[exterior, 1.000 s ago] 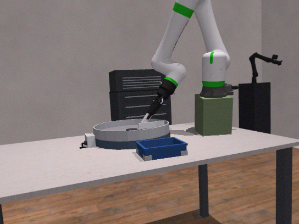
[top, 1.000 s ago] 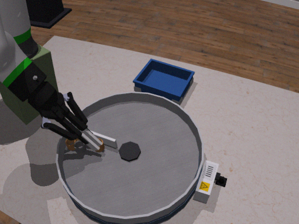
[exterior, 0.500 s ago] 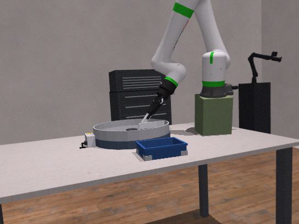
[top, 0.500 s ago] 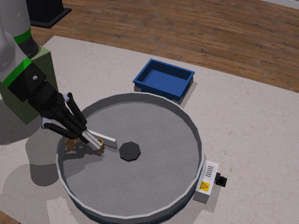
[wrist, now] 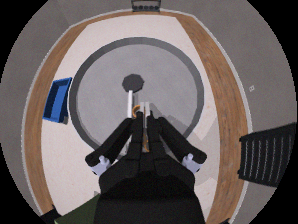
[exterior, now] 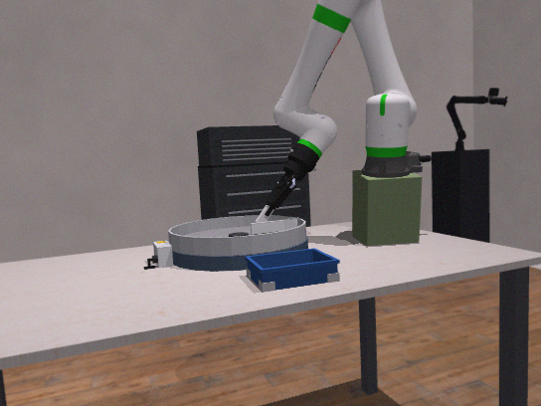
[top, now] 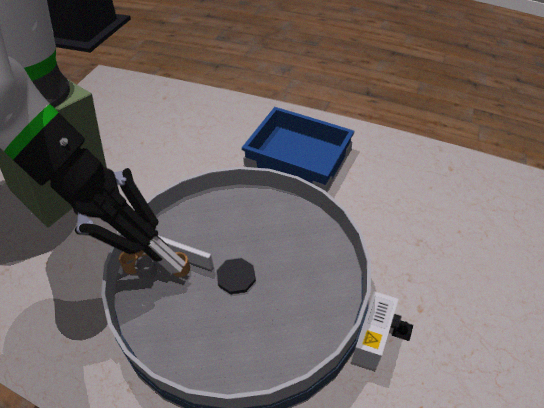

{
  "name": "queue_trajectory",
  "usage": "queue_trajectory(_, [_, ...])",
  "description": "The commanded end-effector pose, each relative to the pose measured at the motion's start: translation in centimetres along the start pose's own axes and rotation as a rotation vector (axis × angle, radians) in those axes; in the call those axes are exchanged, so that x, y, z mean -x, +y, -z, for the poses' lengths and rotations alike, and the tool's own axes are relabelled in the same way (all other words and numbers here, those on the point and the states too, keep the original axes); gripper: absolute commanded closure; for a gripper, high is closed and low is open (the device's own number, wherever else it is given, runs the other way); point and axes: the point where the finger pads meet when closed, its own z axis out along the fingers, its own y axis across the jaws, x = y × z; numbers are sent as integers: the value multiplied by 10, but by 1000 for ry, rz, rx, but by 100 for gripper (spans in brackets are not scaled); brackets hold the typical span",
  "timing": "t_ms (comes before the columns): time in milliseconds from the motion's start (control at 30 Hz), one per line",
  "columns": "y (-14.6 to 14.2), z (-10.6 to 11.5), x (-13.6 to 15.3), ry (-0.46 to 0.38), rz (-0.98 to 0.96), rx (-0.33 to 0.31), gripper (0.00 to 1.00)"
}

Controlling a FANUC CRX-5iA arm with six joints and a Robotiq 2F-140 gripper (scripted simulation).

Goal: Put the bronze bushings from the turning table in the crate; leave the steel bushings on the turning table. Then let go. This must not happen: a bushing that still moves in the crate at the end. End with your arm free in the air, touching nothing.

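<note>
1. A bronze bushing point(top: 186, 264) point(wrist: 133, 111) stands on the turning table point(top: 367, 280) point(exterior: 224, 246) point(wrist: 200, 95), right at the fingertips of the pincer point(top: 179, 271) point(exterior: 261, 220) point(wrist: 144, 107). It is a short, hollow ring, orange-brown, with a curved wall.
2. A second bronze piece point(top: 129, 262) lies nearer the table's wall, partly in shadow (its outline is hard to read). Beside it is a dark grey round shape point(top: 146, 266), too dim to name surely.
3. The pincer tilts down over the wall, its pale, flat fingers drawn nearly together; I cannot tell whether the bushing's thin wall is caught between them.
4. The turning table has a smooth grey disc, a faceted light-grey wall and a dark, many-sided hub point(top: 236, 276) point(exterior: 239, 234) point(wrist: 133, 83). A white bar point(top: 192, 254) point(exterior: 273, 227) point(wrist: 130, 102) runs beside the bushing towards the hub.
5. The crate point(top: 300, 147) point(exterior: 293, 271) point(wrist: 57, 100) is blue, rectangular and open-topped, near the turning table on the pale, faintly veined worktop point(top: 450, 225) point(exterior: 124, 299) point(wrist: 55, 145).
</note>
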Motion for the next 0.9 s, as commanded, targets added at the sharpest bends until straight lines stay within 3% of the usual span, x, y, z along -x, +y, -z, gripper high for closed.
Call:
queue_trajectory(0, [-1, 0, 0, 0, 0, -1, 100])
queue_trajectory(867, [-1, 3, -2, 0, 0, -1, 100])
